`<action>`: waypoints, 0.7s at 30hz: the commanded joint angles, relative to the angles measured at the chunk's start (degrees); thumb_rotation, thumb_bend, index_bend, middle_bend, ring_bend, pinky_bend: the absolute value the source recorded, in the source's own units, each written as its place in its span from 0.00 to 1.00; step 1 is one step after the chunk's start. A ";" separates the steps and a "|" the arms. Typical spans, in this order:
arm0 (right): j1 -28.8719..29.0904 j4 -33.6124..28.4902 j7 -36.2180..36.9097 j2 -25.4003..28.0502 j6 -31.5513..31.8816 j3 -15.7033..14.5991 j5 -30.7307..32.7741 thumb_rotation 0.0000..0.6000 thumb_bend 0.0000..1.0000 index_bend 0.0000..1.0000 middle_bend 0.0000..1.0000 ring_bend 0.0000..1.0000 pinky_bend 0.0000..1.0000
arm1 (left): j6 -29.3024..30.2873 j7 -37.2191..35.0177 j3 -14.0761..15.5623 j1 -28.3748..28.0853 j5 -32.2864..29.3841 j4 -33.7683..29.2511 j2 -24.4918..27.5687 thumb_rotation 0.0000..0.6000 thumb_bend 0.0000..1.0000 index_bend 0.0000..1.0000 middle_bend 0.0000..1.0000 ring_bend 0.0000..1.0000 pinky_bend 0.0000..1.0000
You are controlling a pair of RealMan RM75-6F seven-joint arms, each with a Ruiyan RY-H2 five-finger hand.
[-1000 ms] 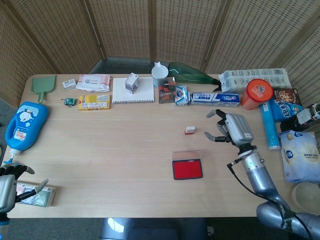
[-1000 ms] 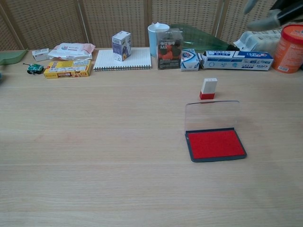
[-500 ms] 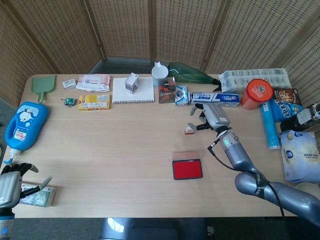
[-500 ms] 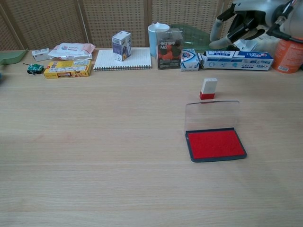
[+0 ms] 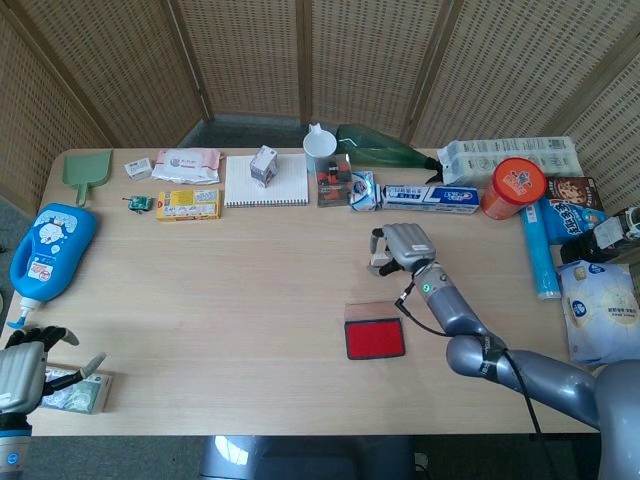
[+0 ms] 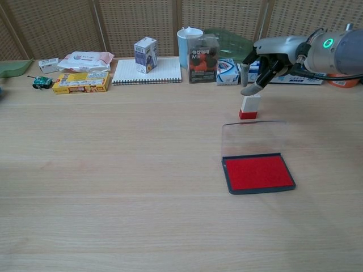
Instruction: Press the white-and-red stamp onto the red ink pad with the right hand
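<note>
Here the right hand (image 6: 266,62) hangs directly over the small white-and-red block stamp (image 6: 250,106), fingers (image 6: 251,88) spread downward, one tip at its top, not gripping. The stamp stands upright on the pale wooden worktop (image 6: 113,170), just behind the open red ink pad (image 6: 258,173). The left hand (image 5: 20,372) rests open at the worktop's near-left corner.

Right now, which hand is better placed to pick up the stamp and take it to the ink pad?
The right hand: it hovers directly over the stamp, fingers pointing down, just behind the open ink pad. The left hand sits at the table's near left corner, far away.
</note>
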 commanded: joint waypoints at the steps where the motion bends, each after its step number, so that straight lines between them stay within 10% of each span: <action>1: 0.93 0.98 -1.21 -0.75 0.13 -0.80 1.13 0.80 0.31 0.48 1.00 1.00 1.00 | 0.06 -0.03 0.01 -0.01 -0.02 0.03 0.01 0.31 0.12 0.46 0.43 0.32 0.18; 21: 3.79 6.30 -6.06 -3.93 2.17 -3.51 5.26 0.81 0.31 0.49 1.00 1.00 1.00 | -0.33 -1.04 0.21 -0.24 -0.62 1.18 -0.25 0.31 0.12 0.46 0.43 0.32 0.18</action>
